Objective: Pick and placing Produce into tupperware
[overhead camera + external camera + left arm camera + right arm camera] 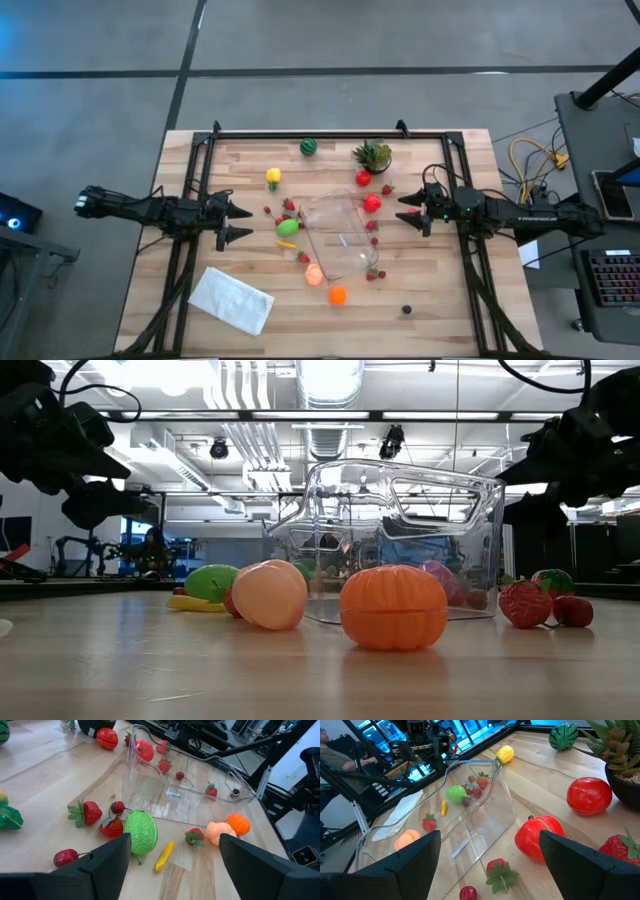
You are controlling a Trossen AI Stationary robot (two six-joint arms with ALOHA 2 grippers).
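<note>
A clear rectangular tupperware [338, 238] is seen standing at the middle of a wooden counter [450, 310], with nothing visibly inside it. Toy produce is scattered around it: a lime green fruit [287, 228] and a small yellow piece [288, 243] just beside its left wall, a pink fruit [314, 274] and an orange fruit [337, 295] near its front corner, a red fruit [372, 204] at its right edge, another red one [363, 178] beside a potted plant [373, 156], a striped dark green fruit [308, 147] and a yellow one [273, 177] toward the far side. Tiny strawberries [289, 205] are dotted around the container. The left pincer [238, 223] is held left of the produce with its fingers spread wide, grasping nothing. The right pincer [410, 206] is held right of the container, likewise spread wide and empty. A white folded cloth [232, 299] is laid near the front left.
</note>
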